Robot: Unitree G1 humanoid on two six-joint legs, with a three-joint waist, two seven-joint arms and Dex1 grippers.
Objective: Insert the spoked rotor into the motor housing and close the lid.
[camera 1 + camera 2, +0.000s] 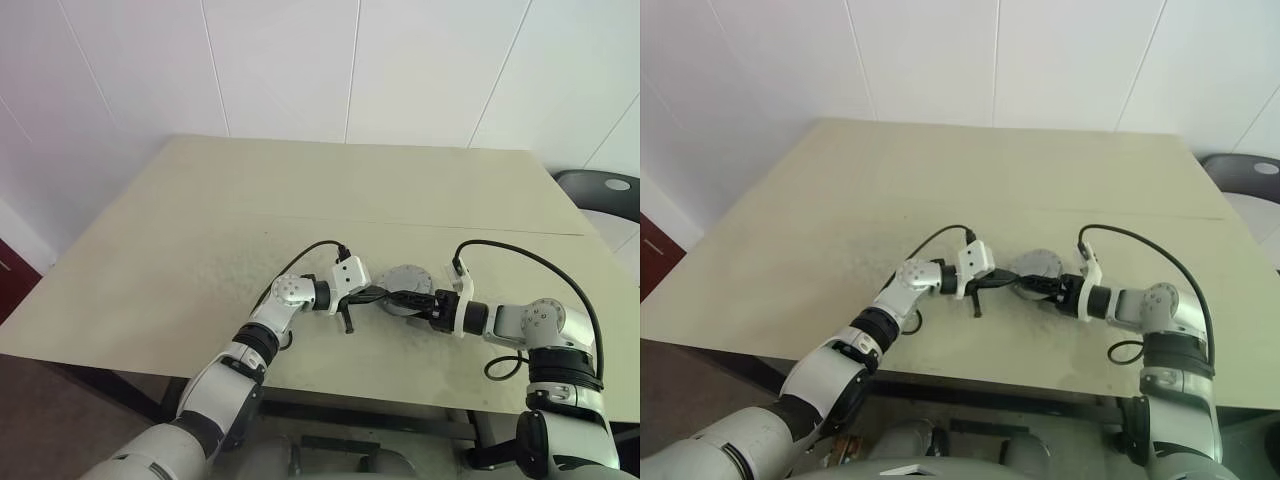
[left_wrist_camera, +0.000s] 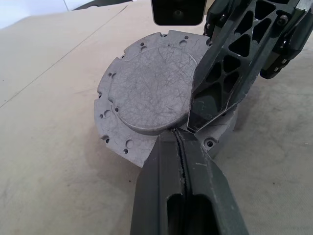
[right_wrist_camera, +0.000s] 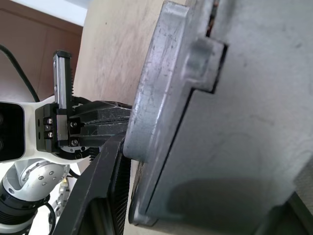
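— Where's the lid (image 2: 146, 93)?
— Low in the head view, just right of centre, flat on the pale table (image 1: 200, 200). Grey, round, scratched, with a raised middle and a flange dotted with small holes.
— Anything beneath it?
— A second grey body (image 3: 210, 147), seen edge on from the right wrist, stacked close under the top plate. Can't tell whether that is the motor housing; no windings on show.
— And the left gripper (image 2: 177, 134)?
— Coming in from the left of the head view, pointing right. Jaws pressed together, only a thin seam between them, nothing held. Tips right at the near edge of the lid, touching or very nearly so.
— The right gripper (image 1: 402, 298)?
— Coming in from the right of the head view, pointing left, meeting the other over the disc. Jaws parted, astride the rim. One latticed finger (image 2: 220, 78) laid across the top of the lid, its tip just beside the left tips. Another finger (image 3: 98, 196) down along the edge in the right wrist view.
— Clamped on it?
— Can't tell; no clear sign of squeeze or lift.
— Around the table?
— A black cable (image 1: 520, 255) arching over the right wrist, a dark chair (image 1: 600, 190) at the right edge, white tiled wall (image 1: 300, 60) across the top.
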